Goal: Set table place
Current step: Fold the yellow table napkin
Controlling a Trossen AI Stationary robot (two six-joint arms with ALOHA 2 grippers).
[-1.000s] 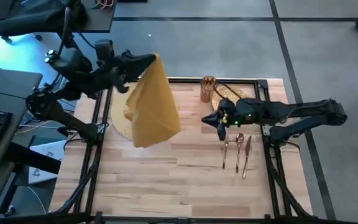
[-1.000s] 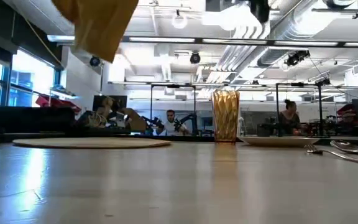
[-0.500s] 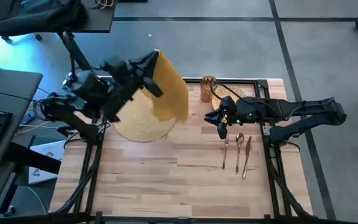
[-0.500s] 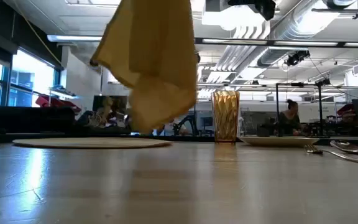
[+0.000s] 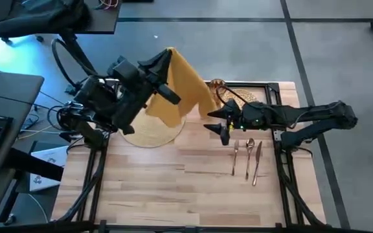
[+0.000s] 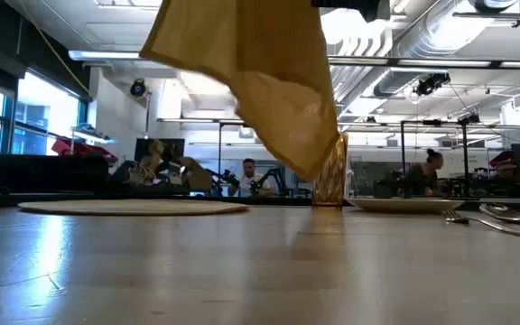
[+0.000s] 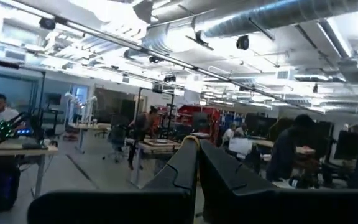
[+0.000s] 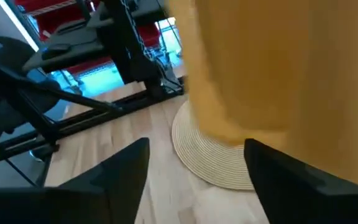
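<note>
One napkin [image 5: 185, 87] aloft, left gripper [image 5: 167, 59] clamped on it | right gripper [image 5: 214, 125] apart, reaching | placemat [image 5: 149, 131] bare; plate [image 5: 250, 98], cutlery [image 5: 246, 155] unplaced

You've got the table [image 5: 173, 188], a big rectangle of light butcher-block planks with a black metal frame along its edges, and most of the near side is bare wood. The place [image 5: 149, 131] is that round tan woven mat, flat and thin, sitting toward the far left part of the top. From above it's partly covered, so you only see its near arc. In the low view it's just a thin flat disc [image 6: 134, 207] on the wood.
</note>
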